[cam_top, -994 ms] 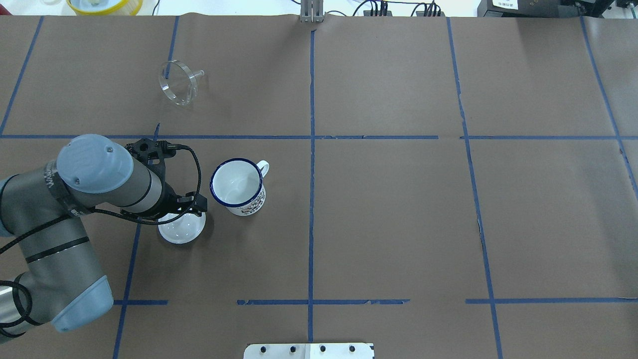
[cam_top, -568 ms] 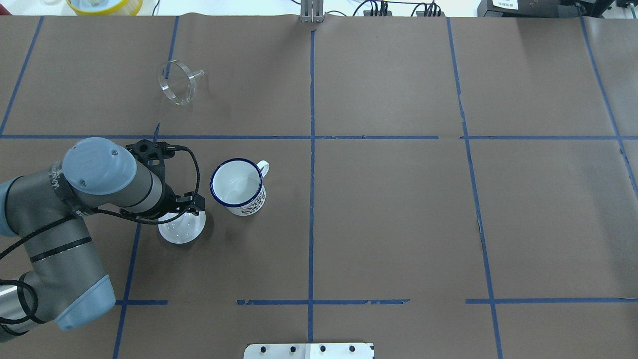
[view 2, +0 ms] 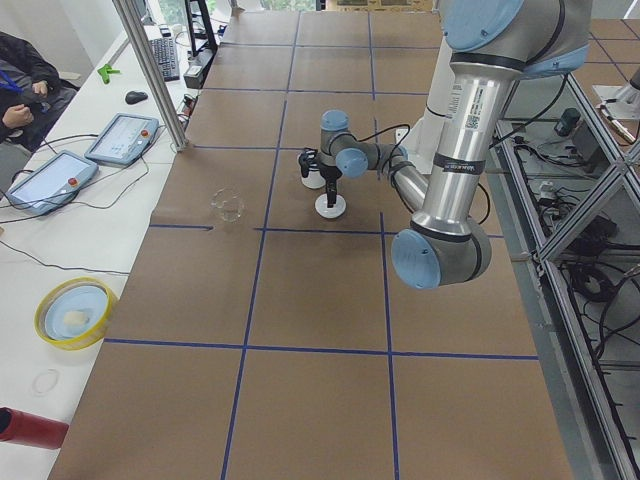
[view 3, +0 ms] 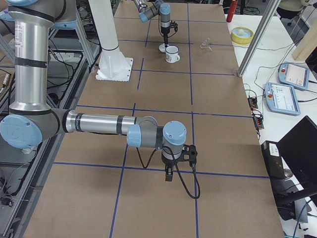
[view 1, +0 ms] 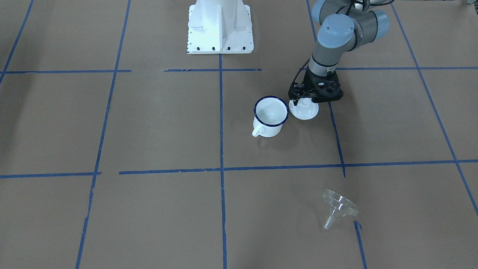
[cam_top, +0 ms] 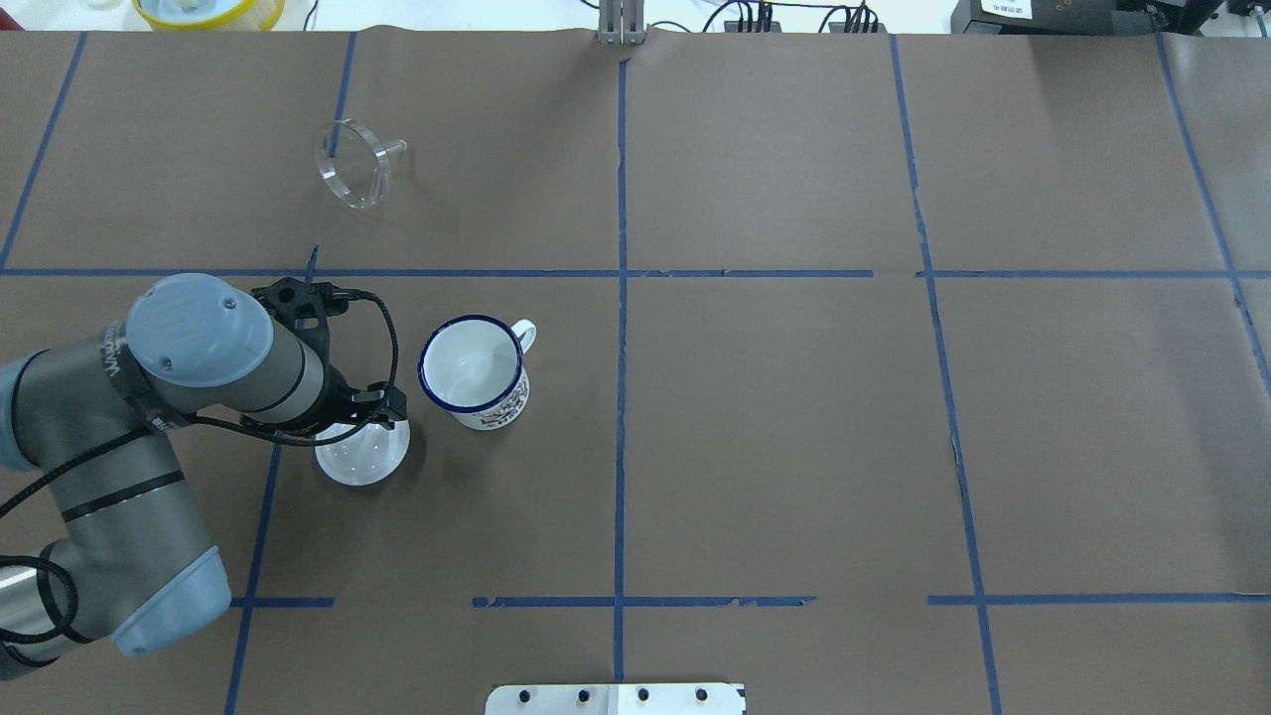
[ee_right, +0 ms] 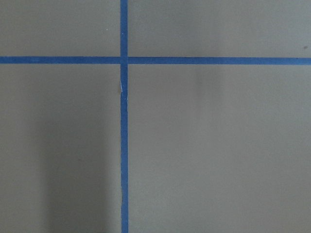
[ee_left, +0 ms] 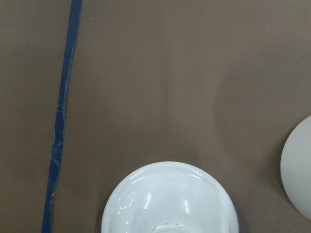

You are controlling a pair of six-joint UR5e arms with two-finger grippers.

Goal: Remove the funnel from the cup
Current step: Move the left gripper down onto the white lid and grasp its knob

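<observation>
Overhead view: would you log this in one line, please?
blue-rimmed white cup: empty | clear plastic funnel: lying apart | left gripper: over white lid

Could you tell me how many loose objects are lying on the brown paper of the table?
3: the cup, upright; the white lid right beside it under the left arm; the funnel on its side, farther from the robot. The arm may hide something small.
</observation>
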